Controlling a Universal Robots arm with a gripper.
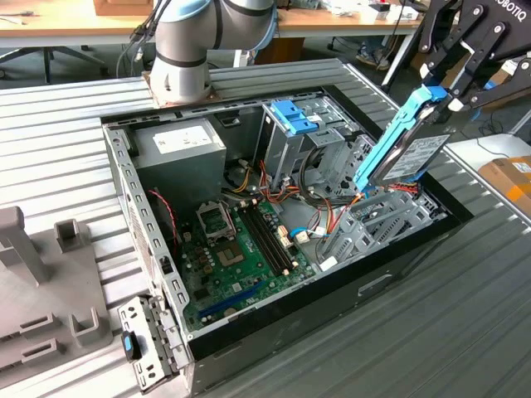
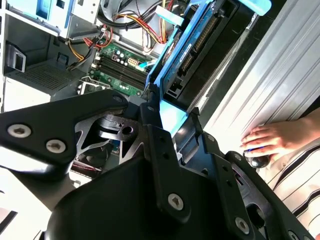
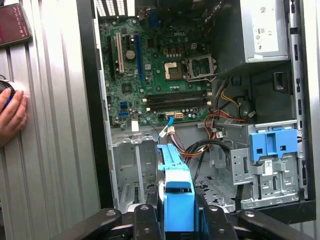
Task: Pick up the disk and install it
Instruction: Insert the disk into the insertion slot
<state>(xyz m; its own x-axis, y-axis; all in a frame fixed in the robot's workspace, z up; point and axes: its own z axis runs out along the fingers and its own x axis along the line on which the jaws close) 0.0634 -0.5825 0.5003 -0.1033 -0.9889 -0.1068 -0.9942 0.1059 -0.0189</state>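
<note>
- Disk (image 1: 412, 156) hangs tilted, white label showing, over the corner of the open computer case (image 1: 390, 274) at the exterior view's right, with its lower end near the grey drive bay (image 1: 377, 224).
- I see the gripper (image 1: 442, 89) with its jaws pinching the blue carrier frame at the upper end. In the first wrist view the fingers (image 3: 150, 218) flank that frame.
- Motherboard (image 1: 241, 257), power supply (image 1: 178, 145) and blue-latched cage (image 1: 292, 116) lie inside the case.
- A person's hand (image 3: 12, 112) is at the ribbed table (image 1: 50, 141) beside the case.

Tool (image 2: 170, 114) clamped on disk (image 2: 200, 45), mobo (image 2: 117, 60) beyond, hand (image 2: 272, 140) nr.
</note>
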